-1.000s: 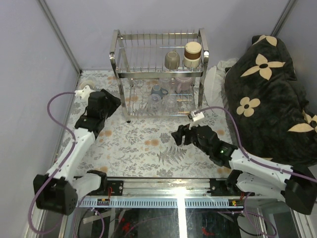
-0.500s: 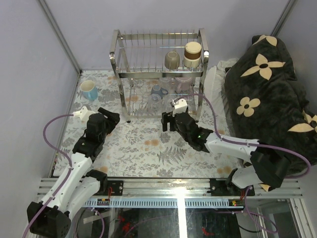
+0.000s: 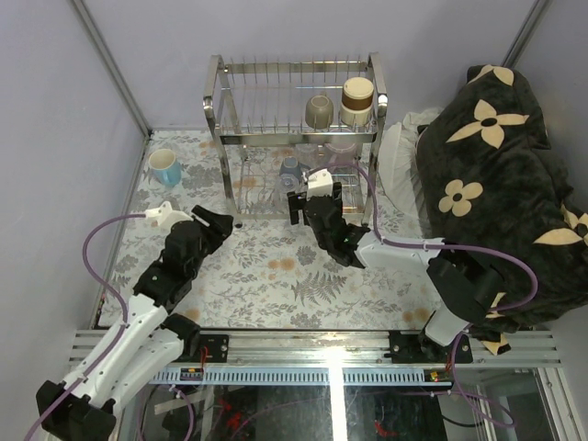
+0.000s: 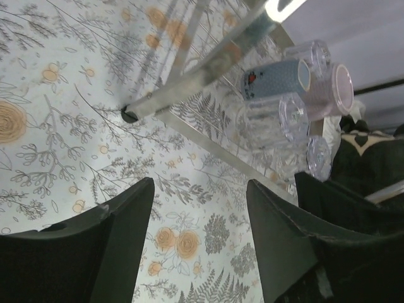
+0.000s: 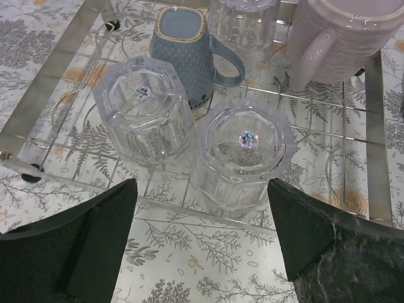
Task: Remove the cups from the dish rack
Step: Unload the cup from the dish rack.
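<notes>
My right pincer is spread wide and grips nothing. It hangs low at the front of the dish rack, facing the bottom tier. Straight ahead stand two clear glasses, mouths down on the wire floor, just beside each other. The right-hand glass sits in line with the gap between my fingers. Whether my fingertips have passed the rack's front rail I cannot tell; from the wrist they look just short of it. Behind the glasses is the grey-blue cup, its handle to the right, and the pale lilac mug stands beside it on the right. A third glass shows at the back between those two.

On the upper tier are the olive-grey mug and, just to its right, the brown-and-cream cup.

My left pincer is also spread, with nothing in it, over the flowered table near the rack's front left corner. The light blue mug stands upright on the table, left of the rack and apart from it. A dark flowered blanket lies at the far right.
</notes>
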You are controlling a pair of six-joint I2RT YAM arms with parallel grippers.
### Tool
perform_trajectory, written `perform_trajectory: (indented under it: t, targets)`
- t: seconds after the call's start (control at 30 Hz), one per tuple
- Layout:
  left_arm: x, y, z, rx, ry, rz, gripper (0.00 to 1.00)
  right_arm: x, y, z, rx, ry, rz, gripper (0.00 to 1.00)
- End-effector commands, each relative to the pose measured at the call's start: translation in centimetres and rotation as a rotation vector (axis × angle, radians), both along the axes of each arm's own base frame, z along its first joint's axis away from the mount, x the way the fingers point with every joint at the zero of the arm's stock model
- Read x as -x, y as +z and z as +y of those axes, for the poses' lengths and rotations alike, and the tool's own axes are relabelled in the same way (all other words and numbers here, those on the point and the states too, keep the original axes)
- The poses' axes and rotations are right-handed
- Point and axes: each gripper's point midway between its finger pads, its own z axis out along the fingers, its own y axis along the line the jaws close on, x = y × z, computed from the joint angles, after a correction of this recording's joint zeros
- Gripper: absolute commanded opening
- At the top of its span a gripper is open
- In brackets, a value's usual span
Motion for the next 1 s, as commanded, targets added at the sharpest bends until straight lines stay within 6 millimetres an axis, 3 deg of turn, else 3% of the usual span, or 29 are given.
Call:
perform_trajectory:
  t: [0.0, 0.27, 0.5, 0.67, 0.97]
  targets:
    - [0.2, 0.7, -0.5, -0.070, -0.012, -0.040, 0.60, -2.1, 3.5, -0.1, -0.051, -0.093, -0.093, 0.92]
    - [1.0, -0.5, -2.7, -0.173, -0.055, -0.016, 0.60, -4.1, 2.5, -0.9, -0.044, -0.134, -0.056, 0.92]
    - [1.1, 0.0, -3.7, -0.194, -0.079, -0.026, 0.61, -4.6, 2.6, -1.5, -0.050, -0.150, -0.057, 0.92]
    - [1.1, -0.2, -4.3, -0.195, -0.103, -0.021, 0.61, -6.0, 1.6, -2.3, -0.078, -0.155, -0.013, 0.93]
    - [1.2, -0.8, -4.6, -0.208, -0.113, -0.011, 0.61, -7.7, 0.5, -1.3, -0.091, -0.124, 0.004, 0.93]
